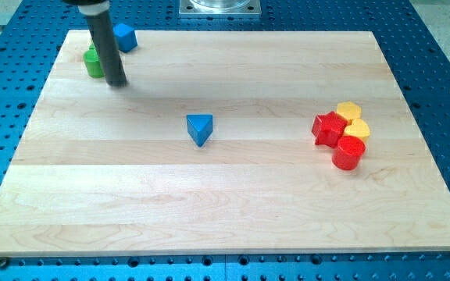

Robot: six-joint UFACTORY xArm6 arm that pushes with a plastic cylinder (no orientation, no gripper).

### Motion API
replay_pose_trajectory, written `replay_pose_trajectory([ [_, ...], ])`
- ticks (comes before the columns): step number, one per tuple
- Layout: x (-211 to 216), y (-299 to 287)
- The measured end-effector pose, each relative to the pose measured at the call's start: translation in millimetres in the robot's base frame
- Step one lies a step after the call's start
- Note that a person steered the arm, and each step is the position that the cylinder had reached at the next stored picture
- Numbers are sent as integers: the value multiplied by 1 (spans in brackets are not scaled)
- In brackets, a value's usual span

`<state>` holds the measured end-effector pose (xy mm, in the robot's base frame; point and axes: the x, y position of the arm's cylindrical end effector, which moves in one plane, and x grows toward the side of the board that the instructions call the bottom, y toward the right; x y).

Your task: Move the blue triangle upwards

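Observation:
The blue triangle [200, 128] lies near the middle of the wooden board [225, 203], a little left of centre. My rod comes down from the view's top left, and my tip [117, 82] rests on the board well up and to the left of the triangle, apart from it. The tip stands just right of a green block [93, 62] and below a blue block [124, 37] of unclear shape.
At the view's right a cluster sits close together: a red star-like block [327, 128], a red cylinder [348, 153] and two yellow blocks [349, 111] [358, 128]. A metal mount [219, 7] is at the top edge. Blue perforated table surrounds the board.

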<state>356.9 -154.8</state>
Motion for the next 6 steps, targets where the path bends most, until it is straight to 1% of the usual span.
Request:
replay_pose_trajectory([
  [1,102,64],
  [2,127,112],
  [3,30,150],
  [4,-37,157],
  [5,-42,155],
  [6,13,138],
])
